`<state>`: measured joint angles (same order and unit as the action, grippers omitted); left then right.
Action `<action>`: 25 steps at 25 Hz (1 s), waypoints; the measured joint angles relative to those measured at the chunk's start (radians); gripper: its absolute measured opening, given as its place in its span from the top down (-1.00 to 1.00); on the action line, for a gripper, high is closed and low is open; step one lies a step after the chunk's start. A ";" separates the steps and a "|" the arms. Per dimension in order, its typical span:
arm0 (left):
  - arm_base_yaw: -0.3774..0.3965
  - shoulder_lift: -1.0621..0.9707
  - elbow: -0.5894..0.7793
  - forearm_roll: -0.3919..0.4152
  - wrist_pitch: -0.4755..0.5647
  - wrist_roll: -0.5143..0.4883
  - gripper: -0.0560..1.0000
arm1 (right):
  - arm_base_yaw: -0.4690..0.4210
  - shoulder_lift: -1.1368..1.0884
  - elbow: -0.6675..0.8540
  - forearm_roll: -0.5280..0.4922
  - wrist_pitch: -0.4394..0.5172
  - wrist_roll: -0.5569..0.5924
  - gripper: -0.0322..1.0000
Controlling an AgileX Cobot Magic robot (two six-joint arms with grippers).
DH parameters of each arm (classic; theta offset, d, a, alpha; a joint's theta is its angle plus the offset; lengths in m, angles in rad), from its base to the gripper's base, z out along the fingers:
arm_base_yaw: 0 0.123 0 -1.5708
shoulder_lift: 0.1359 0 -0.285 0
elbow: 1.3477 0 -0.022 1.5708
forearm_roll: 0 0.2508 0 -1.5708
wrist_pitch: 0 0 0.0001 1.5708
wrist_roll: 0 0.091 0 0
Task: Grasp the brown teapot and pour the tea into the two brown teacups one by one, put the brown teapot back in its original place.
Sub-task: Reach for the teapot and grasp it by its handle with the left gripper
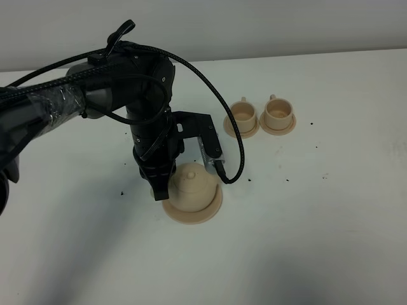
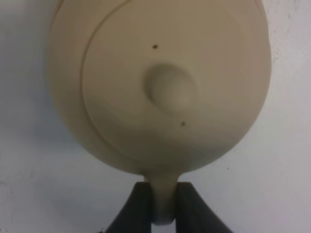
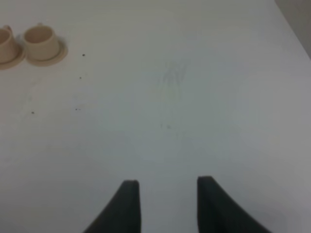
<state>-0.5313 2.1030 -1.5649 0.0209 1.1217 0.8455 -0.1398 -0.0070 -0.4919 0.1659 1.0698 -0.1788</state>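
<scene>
The brown teapot (image 1: 194, 184) stands on its flat round saucer (image 1: 191, 217) at the table's front middle. My left gripper (image 1: 158, 189) is at the teapot's left side. In the left wrist view its two dark fingers (image 2: 138, 208) are closed on the teapot's loop handle (image 2: 164, 201), with the lid and knob (image 2: 170, 90) just beyond. The two brown teacups (image 1: 243, 112) (image 1: 278, 110) sit on small saucers at the back right, side by side. They also show in the right wrist view (image 3: 41, 36) (image 3: 4, 41). My right gripper (image 3: 167, 194) is open and empty over bare table.
The left arm's black cable (image 1: 232, 140) loops out to the right, close to the nearer teacup's saucer (image 1: 241, 130). Small dark specks (image 1: 121, 192) lie scattered on the white table. The table's far edge meets a grey wall.
</scene>
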 joint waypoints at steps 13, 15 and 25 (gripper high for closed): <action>0.001 0.030 -0.002 0.017 0.020 0.001 0.60 | 0.000 0.000 0.000 0.000 0.000 0.000 0.34; 0.001 0.030 -0.002 0.017 0.022 0.001 0.57 | 0.000 0.000 0.000 0.000 0.000 0.000 0.34; 0.001 0.047 0.000 0.010 0.021 -0.006 0.22 | 0.000 0.000 0.000 0.000 0.000 0.000 0.34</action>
<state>-0.5303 2.1498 -1.5647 0.0306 1.1424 0.8399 -0.1398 -0.0070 -0.4919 0.1659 1.0698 -0.1788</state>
